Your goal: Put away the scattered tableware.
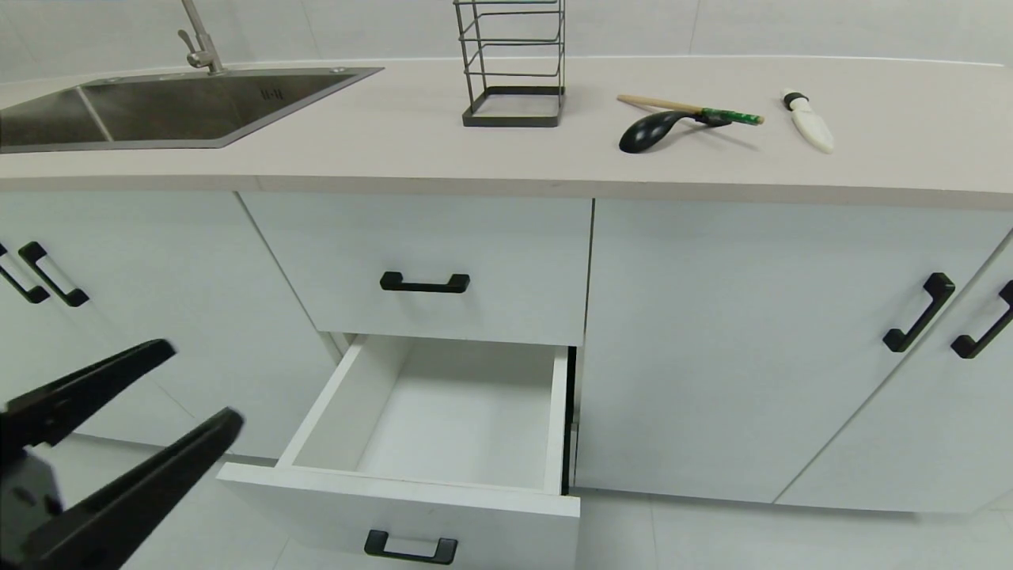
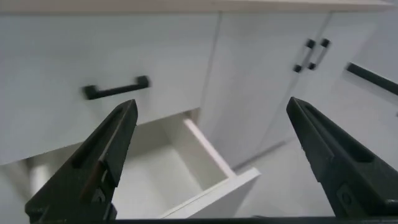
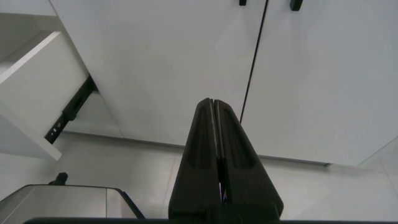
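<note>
Nearest my camera, the left claw (image 1: 204,381) is hanging low with its fingers spread wide and nothing between them (image 2: 211,104). Just beside it the open drawer (image 1: 396,483) is standing out from the cabinet, bare inside. My right claw (image 3: 213,106) is sitting low too, fingers pressed together on nothing, facing the cabinet doors. Well above and across from both claws, on the counter (image 1: 396,150), the tableware is waiting: a black spoon (image 1: 657,131) whose handle is lying against the chopsticks (image 1: 688,108), and a white-sheathed knife (image 1: 809,127) just past them. I am worrying that raising an arm could clip the drawer front or the counter's edge. I am also expecting that pinching the spoon could drag the chopsticks along, rolling them off the counter.
</note>
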Motion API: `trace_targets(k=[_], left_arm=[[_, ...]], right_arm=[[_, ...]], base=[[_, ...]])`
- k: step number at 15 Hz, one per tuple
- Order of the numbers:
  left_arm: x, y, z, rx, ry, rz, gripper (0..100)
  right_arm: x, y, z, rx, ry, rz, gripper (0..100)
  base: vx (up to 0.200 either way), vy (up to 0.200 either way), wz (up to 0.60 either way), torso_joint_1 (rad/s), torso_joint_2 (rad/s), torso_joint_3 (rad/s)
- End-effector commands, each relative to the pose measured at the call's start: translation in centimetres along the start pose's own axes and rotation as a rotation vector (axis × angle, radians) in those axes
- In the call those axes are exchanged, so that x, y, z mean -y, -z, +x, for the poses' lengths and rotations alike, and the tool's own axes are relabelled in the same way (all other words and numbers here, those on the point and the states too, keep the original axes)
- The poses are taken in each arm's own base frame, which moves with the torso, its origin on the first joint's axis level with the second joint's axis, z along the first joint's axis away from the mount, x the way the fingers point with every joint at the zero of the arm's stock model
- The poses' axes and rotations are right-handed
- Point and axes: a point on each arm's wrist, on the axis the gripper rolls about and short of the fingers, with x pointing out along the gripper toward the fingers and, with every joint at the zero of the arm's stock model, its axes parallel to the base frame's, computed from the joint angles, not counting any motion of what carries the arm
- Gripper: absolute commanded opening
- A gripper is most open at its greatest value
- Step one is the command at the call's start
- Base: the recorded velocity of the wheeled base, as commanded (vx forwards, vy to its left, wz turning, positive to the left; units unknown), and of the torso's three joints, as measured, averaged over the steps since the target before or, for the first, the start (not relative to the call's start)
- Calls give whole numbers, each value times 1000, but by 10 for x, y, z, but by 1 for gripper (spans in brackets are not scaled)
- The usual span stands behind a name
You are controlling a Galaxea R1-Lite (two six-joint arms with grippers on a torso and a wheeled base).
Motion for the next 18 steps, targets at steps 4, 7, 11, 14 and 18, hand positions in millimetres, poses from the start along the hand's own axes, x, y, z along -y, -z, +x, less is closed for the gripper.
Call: trace_targets(k=[4, 7, 11, 14, 18], left_arm=[[19, 49, -109, 69, -241, 139, 100], [16, 75, -116, 21, -366, 131, 100], [17, 106, -120, -246, -554, 107, 100], [20, 107, -125, -188, -617, 137, 100], [20, 107, -125, -197, -605, 169, 100]], right_arm=[[0, 0, 0, 0, -3, -4, 0], [0, 0, 0, 0, -2, -2, 0], [0, 0, 0, 0, -2, -2, 0], [0, 0, 0, 0, -2, -2, 0], [0, 0, 0, 0, 0, -1, 0]], base=[[0, 0, 0, 0, 0, 0], [0, 0, 0, 0, 0, 0], [0, 0, 0, 0, 0, 0], [0, 0, 0, 0, 0, 0], [0, 0, 0, 0, 0, 0]])
